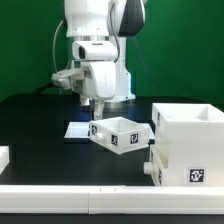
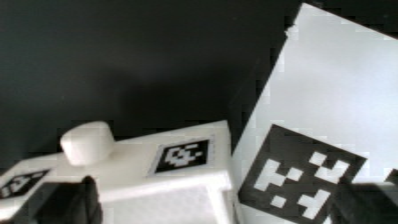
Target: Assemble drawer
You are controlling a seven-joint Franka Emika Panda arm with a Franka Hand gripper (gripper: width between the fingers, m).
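A small white drawer tray (image 1: 121,134) with black-and-white tags lies tilted on the black table, just to the left of the large white box shell (image 1: 186,146) in the exterior view. My gripper (image 1: 96,103) hangs open just above and behind the tray's left end, holding nothing. In the wrist view the tray (image 2: 169,165) shows a rounded knob (image 2: 84,140) and small tags. A flat white board with a large tag (image 2: 306,172) lies close beside it. My gripper (image 2: 226,196) straddles them, with one dark fingertip (image 2: 63,205) at each side.
The marker board (image 1: 77,129) lies flat on the table under the arm. A long white bar (image 1: 90,190) edges the table's front. Another white part (image 1: 4,156) shows at the exterior view's left edge. The robot base stands behind.
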